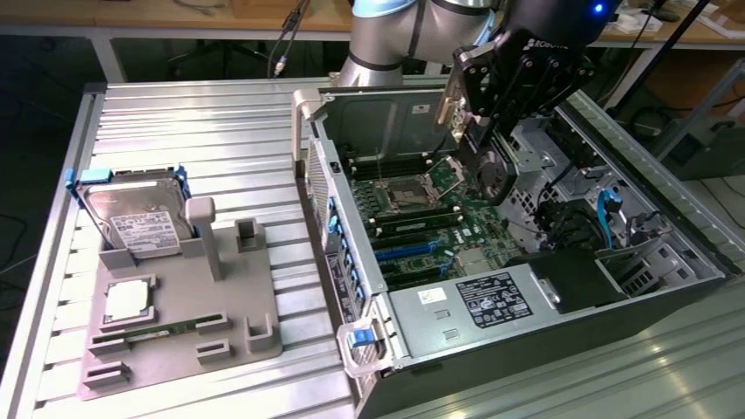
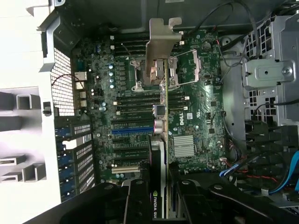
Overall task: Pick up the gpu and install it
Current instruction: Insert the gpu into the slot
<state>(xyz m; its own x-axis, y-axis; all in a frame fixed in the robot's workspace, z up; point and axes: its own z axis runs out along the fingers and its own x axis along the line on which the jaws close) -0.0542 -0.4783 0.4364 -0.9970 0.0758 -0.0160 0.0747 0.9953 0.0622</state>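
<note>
Above the open case, the gripper is clamped on the gpu and holds it on edge over the motherboard, fan face towards the exterior view's left. From the wrist, the gpu runs edge-on from the fingers to its silver bracket. On the exterior view's left, 1 hard drive stands in a grey fixture.

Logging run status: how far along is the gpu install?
Done: pickup; the gpu is off the grey fixture and inside the open case. In hand: the gripper is shut on it, edge-on over the motherboard. Left: seating; it looks not yet in a slot.
</note>
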